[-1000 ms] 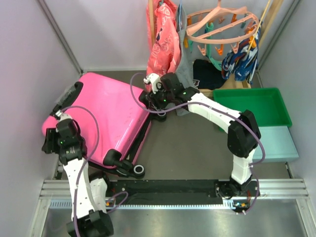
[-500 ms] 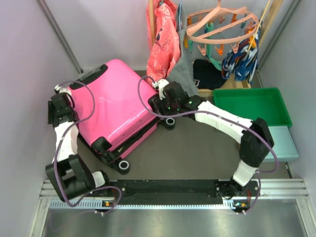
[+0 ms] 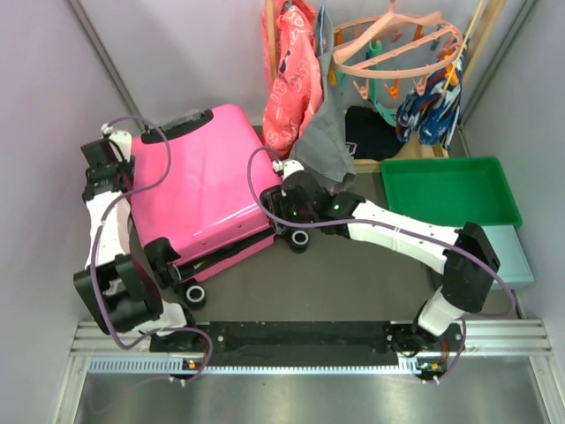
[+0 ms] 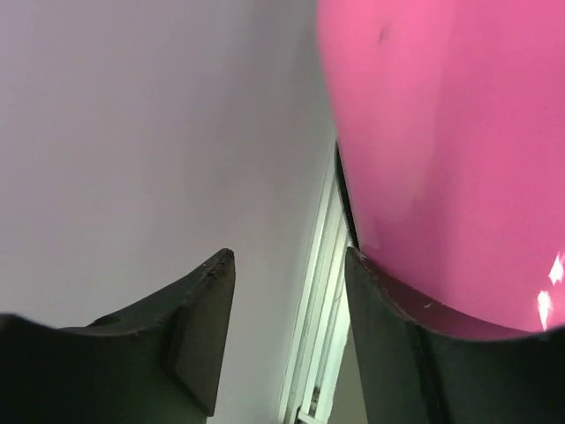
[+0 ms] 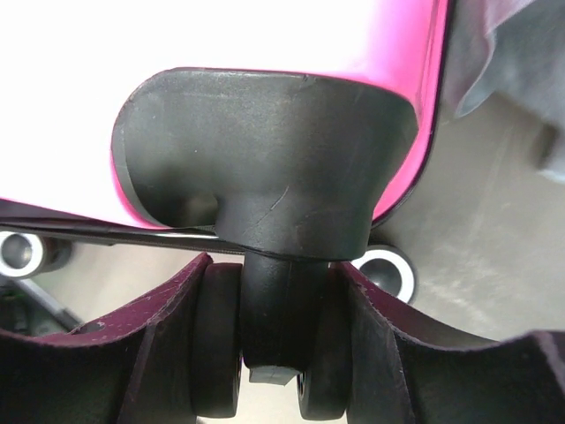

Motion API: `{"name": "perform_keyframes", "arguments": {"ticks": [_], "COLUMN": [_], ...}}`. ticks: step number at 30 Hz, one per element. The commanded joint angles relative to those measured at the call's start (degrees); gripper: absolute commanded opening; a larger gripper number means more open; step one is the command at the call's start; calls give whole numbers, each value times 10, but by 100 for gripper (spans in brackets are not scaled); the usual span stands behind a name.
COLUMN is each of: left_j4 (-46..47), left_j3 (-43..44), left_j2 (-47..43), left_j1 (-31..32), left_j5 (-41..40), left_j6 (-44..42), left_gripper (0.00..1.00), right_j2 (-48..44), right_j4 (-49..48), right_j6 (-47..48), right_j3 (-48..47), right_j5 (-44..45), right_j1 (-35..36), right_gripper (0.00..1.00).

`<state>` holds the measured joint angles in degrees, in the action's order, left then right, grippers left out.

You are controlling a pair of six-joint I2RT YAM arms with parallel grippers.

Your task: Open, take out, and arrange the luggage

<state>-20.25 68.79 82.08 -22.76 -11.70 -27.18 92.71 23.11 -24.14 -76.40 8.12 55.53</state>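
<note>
The luggage (image 3: 207,177), a hot-pink hard-shell suitcase, lies closed on the floor at the back left, with its black wheels toward the front. My right gripper (image 3: 287,215) reaches across to its near right corner. In the right wrist view that gripper (image 5: 278,265) is shut on a black twin wheel (image 5: 275,318) under its caster housing (image 5: 265,159). My left gripper (image 3: 101,181) hangs between the left wall and the suitcase's far left edge. In the left wrist view it (image 4: 290,256) stands open with nothing between its fingers, the right finger (image 4: 380,318) against the pink shell (image 4: 441,132).
A green tray (image 3: 450,190) and a pale teal flat box (image 3: 508,256) sit at the right. Clothes (image 3: 291,79), a grey cloth (image 3: 322,150) and a peg hanger (image 3: 397,44) hang at the back. Walls close in on both sides. Another suitcase wheel (image 3: 194,296) sticks out in front.
The suitcase has swung and slid toward the back, away from the left wall. My left arm moved back along the wall with it. My right arm shifted slightly toward the front, still gripping the wheel.
</note>
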Motion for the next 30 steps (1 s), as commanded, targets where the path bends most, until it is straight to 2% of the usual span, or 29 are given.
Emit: {"name": "perform_keyframes", "arguments": {"ticks": [1,5,9,10,14,16,17,20,25,29,30], "left_j4": [-89,-124,-165,-185,-236,-254,-268,-294,-353,-413,-436], "left_j3": [13,21,34,43,76,96,101,119,150,158,158], "left_j2": [-79,-117,-134,-134,-121,-118,-118,-123,-106,-90,-89], "left_j1": [44,97,216,261,312,325,330,361,425,467,480], "left_j5": [223,257,239,243,312,345,372,392,376,382,389], "left_j6": [18,28,30,34,42,42,40,13,-62,-137,-179], "left_gripper": [65,70,72,72,72,72,72,71,73,76,76], "right_j2": [-56,-49,-51,-51,-53,-63,-71,-117,-197,-245,-255], "right_j4": [-111,-123,-110,-105,-83,-74,-69,-47,-4,43,40], "right_j6": [-37,-54,-41,-35,-23,-20,-18,-8,36,55,58], "right_j3": [10,30,14,6,-6,2,6,30,35,50,66], "right_j5": [-122,-118,-130,-130,-139,-135,-127,-87,-96,-87,-99], "right_j1": [49,63,73,81,87,86,86,82,70,45,15], "right_gripper": [0,0,10,11,19,32,45,67,88,90,90]}}
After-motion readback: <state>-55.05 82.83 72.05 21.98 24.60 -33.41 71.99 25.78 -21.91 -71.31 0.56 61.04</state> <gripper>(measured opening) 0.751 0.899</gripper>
